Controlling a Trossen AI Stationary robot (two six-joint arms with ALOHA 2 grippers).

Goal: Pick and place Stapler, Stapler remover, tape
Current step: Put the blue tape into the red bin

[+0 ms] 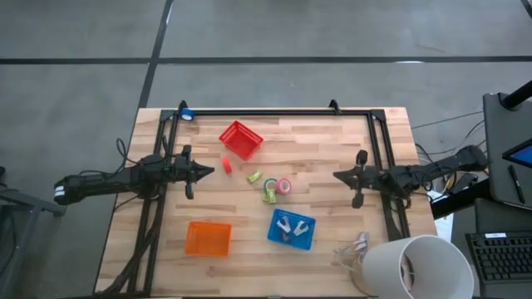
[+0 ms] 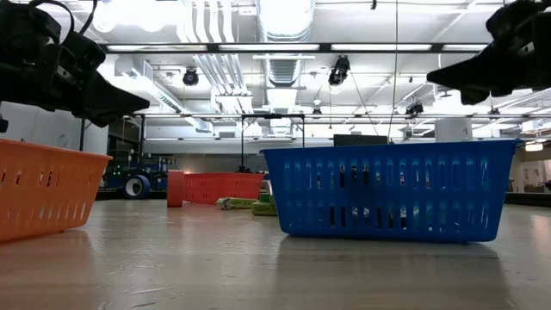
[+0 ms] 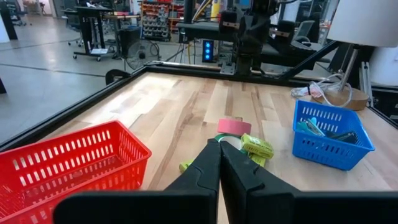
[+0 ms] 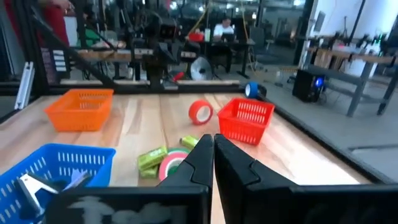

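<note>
The pink-red tape roll lies flat at mid-table, with the green roll touching it. They show together in the left wrist view and the right wrist view. Two yellow-green stapler-like pieces lie beside them. A small red ring stands on edge near the red basket. My left gripper hovers shut, left of the rolls. My right gripper hovers shut to their right. Both hang well above the table in the low view.
The red basket sits toward the far edge and the orange basket near-left. The blue basket near-centre holds silvery claw pieces. A white lamp shade and cables occupy the near-right corner. A black frame borders the table.
</note>
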